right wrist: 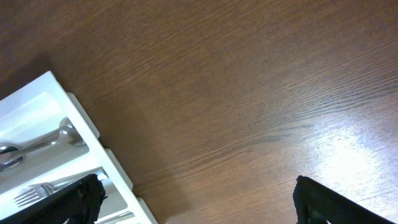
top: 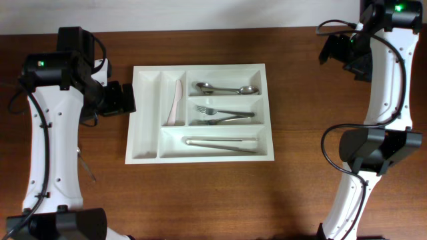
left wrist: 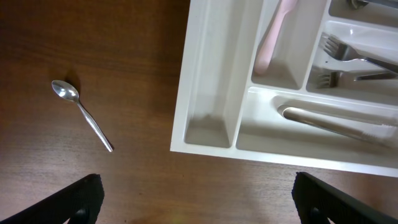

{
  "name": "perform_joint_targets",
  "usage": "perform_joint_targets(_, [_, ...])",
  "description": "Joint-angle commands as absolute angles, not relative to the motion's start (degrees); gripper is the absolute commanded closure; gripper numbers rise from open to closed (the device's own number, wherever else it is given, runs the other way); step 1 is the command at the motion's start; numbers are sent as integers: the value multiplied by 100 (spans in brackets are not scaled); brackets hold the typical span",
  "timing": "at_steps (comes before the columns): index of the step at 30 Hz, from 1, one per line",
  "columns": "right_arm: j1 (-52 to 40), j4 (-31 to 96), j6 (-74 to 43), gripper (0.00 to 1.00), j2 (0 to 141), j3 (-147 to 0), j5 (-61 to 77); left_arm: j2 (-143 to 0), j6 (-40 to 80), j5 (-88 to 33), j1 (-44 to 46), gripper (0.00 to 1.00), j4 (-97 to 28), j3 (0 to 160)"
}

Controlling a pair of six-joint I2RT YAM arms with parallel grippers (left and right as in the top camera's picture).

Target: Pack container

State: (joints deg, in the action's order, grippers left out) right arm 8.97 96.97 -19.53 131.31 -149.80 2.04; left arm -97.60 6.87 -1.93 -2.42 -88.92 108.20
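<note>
Left tool [left wrist: 199, 208] is closest to the lens, black fingertips [left wrist: 78, 202] spread wide with nothing between them. Right tool [right wrist: 199, 211] is the same, wide apart and empty. White container [top: 145, 113] sits mid-desk: first narrow slot bare, pink knife [top: 177, 103] in the second, spoons [top: 227, 88], forks [top: 223, 115] and tongs [top: 221, 143] in the long ones. Left arm [top: 53, 147] reaches just beside its left wall, right arm [top: 387, 73] hangs well apart at the far right. Desk [top: 300, 187] is dark brown wood, one loose spoon [left wrist: 81, 115] on it.
</note>
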Motion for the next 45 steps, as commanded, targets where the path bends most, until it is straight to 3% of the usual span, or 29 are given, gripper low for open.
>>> perform_joint_targets(1, [906, 9710, -1999, 1, 13061, -15006, 235, -9666, 676, -169, -239, 1, -8879, 10836])
perform_joint_targets(45, [906, 9708, -1999, 1, 13061, -15006, 235, -9666, 679, -386, -237, 1, -8661, 10836])
